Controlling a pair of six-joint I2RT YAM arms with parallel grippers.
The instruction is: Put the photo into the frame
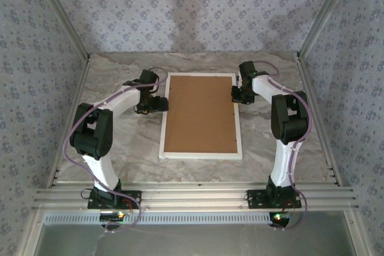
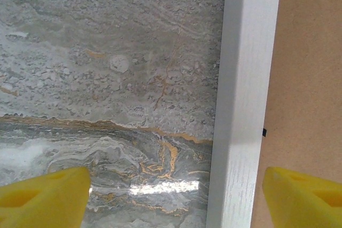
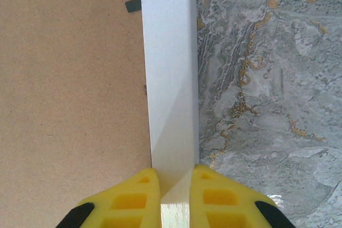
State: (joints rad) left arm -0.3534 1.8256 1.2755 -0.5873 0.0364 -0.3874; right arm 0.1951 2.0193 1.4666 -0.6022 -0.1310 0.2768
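Here, right claw astride frame.

Marble-patterned table, white frame flat on it

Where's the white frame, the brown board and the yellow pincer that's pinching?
frame [image 1: 201, 155]: top view, on its near white rail.
brown board [image 1: 201, 115]: top view, on its middle.
right pincer [image 3: 175, 182]: right wrist view, between its yellow fingertips, shut on the frame's rail.
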